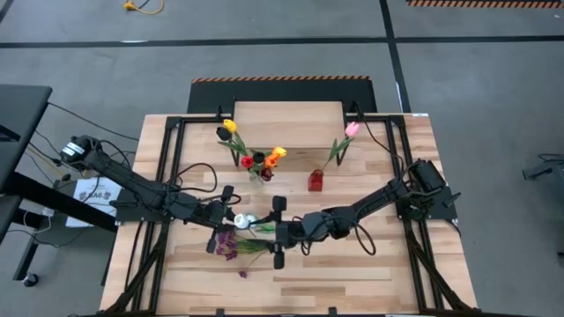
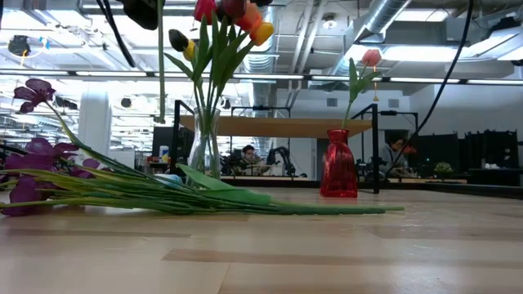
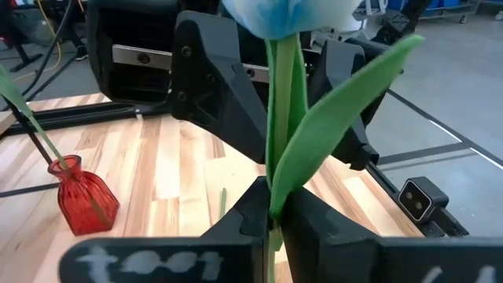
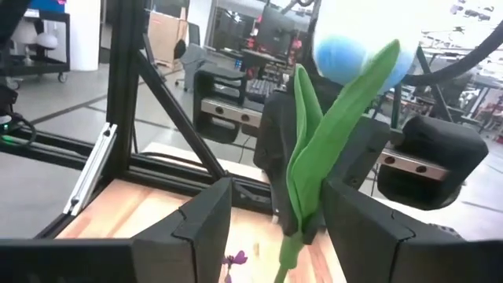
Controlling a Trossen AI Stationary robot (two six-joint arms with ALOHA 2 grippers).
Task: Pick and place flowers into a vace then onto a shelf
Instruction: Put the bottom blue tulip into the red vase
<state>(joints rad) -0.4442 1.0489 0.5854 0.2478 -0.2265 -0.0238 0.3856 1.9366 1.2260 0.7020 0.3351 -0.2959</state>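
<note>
white tulip (image 3: 291,16) stem clamped in left gripper (image 3: 271,216) | right gripper (image 4: 275,228) fingers stood apart either side of stem, not touching

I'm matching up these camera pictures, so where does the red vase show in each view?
High view: red vase mid-table, right of the glass vase.
Low view: right of centre, again right of the glass vase.
Left wrist view: lower left.
Right wrist view: not in it.
Shared landmark: the glass vase.

A robotics lab: exposed ceiling ducts (image 2: 384,16), grey concrete floor (image 1: 264,62), people at workstations (image 2: 249,155) behind the desk (image 2: 261,245).
</note>
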